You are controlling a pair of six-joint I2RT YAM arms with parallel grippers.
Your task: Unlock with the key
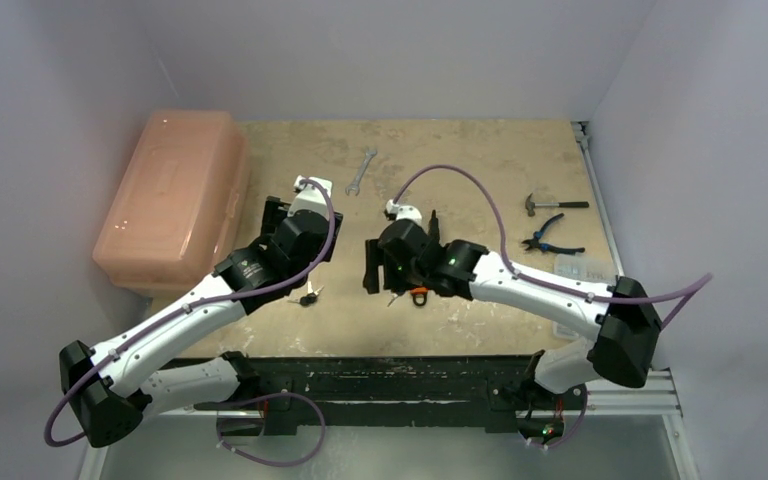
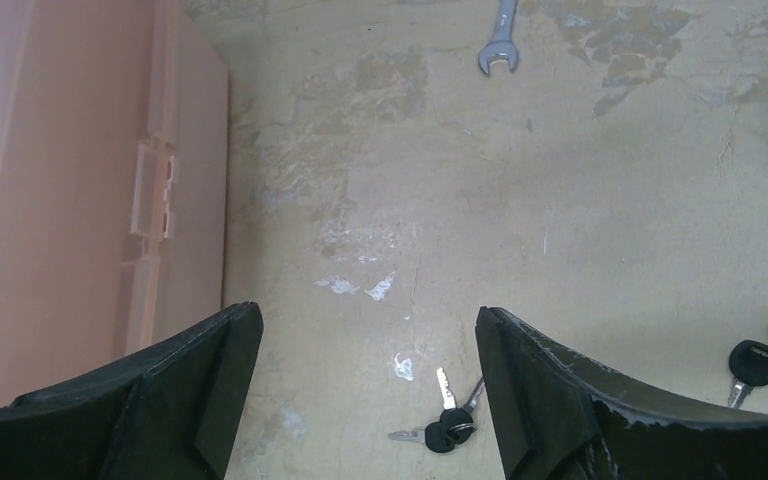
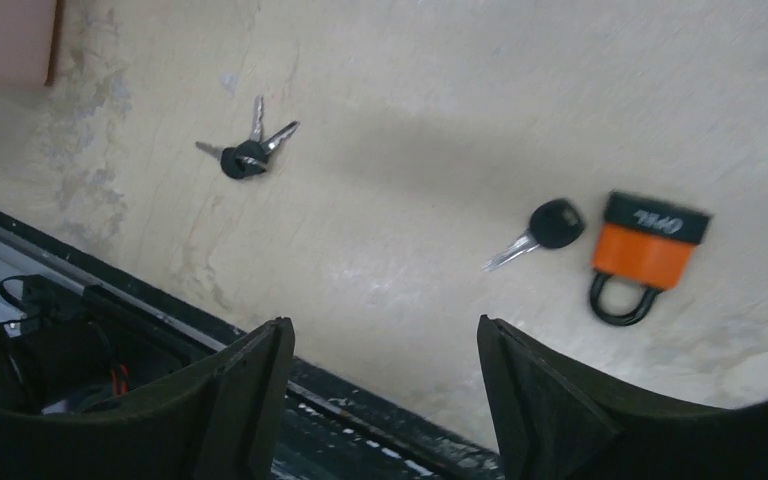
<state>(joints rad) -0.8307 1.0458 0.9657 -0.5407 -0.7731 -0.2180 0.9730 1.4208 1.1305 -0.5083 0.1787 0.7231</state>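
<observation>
An orange padlock (image 3: pixel 650 250) with a black shackle lies flat on the table, also seen under the right wrist in the top view (image 1: pixel 419 295). A single black-headed key (image 3: pixel 550 225) lies just left of it, apart from it, and shows in the left wrist view (image 2: pixel 753 362). A bunch of small keys (image 2: pixel 448 425) lies further left (image 3: pixel 245 155) (image 1: pixel 308 297). My left gripper (image 2: pixel 368 315) is open and empty, hovering behind the bunch. My right gripper (image 3: pixel 385 330) is open and empty, over the table, close to the key and padlock.
A pink plastic box (image 1: pixel 170 195) stands at the left. A wrench (image 1: pixel 360 170) lies at the back, and a hammer (image 1: pixel 550 205) and pliers (image 1: pixel 550 238) at the right. The black front rail (image 3: pixel 360 400) runs along the table's near edge.
</observation>
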